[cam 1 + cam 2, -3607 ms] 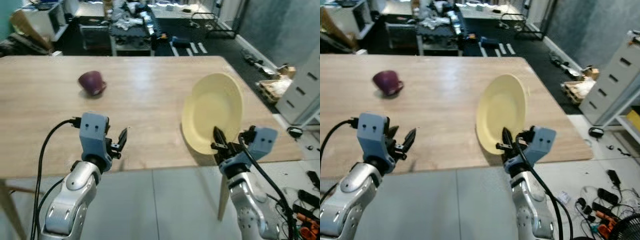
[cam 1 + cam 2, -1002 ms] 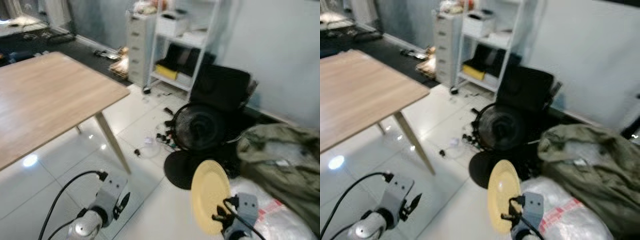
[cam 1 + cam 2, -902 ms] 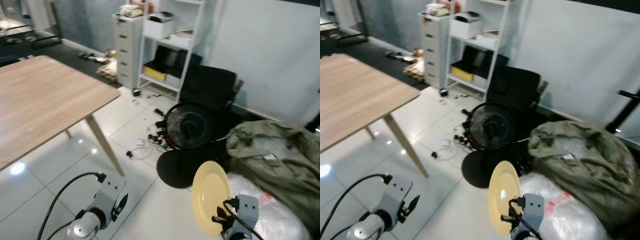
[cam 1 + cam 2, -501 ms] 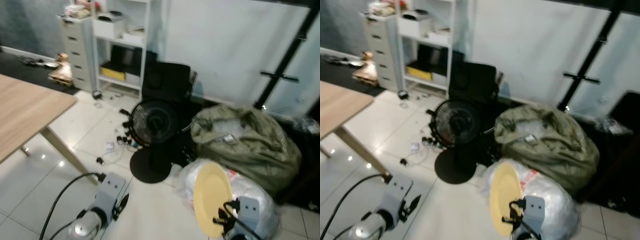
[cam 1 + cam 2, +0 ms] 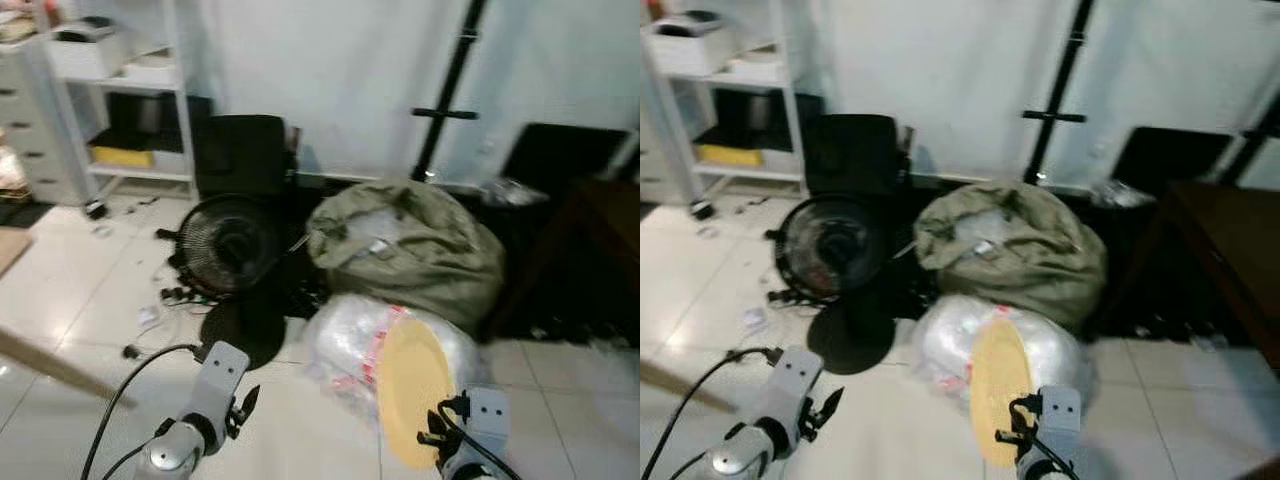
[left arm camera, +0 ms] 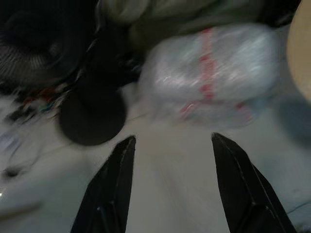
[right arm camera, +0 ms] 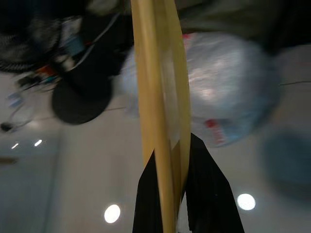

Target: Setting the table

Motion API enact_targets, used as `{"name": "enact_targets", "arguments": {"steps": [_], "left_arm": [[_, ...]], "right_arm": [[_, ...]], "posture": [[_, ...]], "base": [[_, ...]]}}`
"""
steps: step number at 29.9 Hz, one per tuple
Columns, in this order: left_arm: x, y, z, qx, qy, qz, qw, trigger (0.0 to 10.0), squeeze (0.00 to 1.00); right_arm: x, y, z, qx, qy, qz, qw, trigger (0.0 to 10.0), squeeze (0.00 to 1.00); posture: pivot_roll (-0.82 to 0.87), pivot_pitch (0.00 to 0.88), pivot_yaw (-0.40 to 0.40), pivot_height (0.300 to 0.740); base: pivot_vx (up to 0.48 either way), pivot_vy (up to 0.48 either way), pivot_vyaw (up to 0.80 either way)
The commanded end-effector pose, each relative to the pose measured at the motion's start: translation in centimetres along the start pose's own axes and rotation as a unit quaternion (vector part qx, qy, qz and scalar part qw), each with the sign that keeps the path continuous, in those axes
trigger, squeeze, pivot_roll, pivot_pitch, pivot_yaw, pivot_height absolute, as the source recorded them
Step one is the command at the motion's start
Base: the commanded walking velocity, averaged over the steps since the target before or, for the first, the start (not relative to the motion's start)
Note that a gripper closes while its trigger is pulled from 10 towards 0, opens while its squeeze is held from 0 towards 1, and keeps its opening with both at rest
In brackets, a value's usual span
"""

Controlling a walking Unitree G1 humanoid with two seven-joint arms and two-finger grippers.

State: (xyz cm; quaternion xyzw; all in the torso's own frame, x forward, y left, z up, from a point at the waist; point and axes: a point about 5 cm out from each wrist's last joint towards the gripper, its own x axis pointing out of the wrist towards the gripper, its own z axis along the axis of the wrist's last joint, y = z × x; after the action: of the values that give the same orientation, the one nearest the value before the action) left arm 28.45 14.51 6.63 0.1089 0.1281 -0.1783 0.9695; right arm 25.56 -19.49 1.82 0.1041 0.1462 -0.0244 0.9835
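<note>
A pale yellow plate (image 5: 412,390) stands upright on its edge, low in front of me over the white tiled floor. My right gripper (image 5: 437,441) is shut on the plate's lower rim. In the right wrist view the plate's rim (image 7: 158,97) runs up between the two black fingers (image 7: 210,196). My left gripper (image 5: 244,404) hangs low on the left, apart from the plate. Its fingers (image 6: 111,187) are open with nothing between them, above bare floor.
A black floor fan (image 5: 228,244), an olive-green bag (image 5: 410,245) and a clear plastic sack (image 5: 345,335) lie on the floor ahead. A white shelf unit (image 5: 120,90) stands back left, a black pole stand (image 5: 445,100) against the wall, and dark wooden furniture (image 5: 1230,250) on the right.
The whole view has swung to the right: the wooden table has slid out to the left and the bags and pole have come to the centre. The plate stays held in my right gripper.
</note>
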Motion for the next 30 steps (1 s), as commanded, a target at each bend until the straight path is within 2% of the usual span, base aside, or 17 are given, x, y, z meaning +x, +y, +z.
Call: {"name": "enact_targets", "arguments": {"steps": [1,30], "left_arm": [[-0.33,-0.11,-0.80,-0.006,0.011,-0.005,1.000,10.0,0.00],[-0.41,-0.81,-0.16,-0.030,-0.004,-0.040,0.999,10.0,0.00]], "right_arm": [[-0.25,-0.16,-0.45,0.003,0.005,-0.005,1.000,10.0,0.00],[-0.31,-0.06,-0.48,0.003,0.002,-0.002,1.000,10.0,0.00]], "posture": [[0.11,0.081,0.041,0.740],[0.10,0.083,0.044,0.740]], "base": [[0.000,0.000,-0.80],[0.000,0.000,-0.80]]}}
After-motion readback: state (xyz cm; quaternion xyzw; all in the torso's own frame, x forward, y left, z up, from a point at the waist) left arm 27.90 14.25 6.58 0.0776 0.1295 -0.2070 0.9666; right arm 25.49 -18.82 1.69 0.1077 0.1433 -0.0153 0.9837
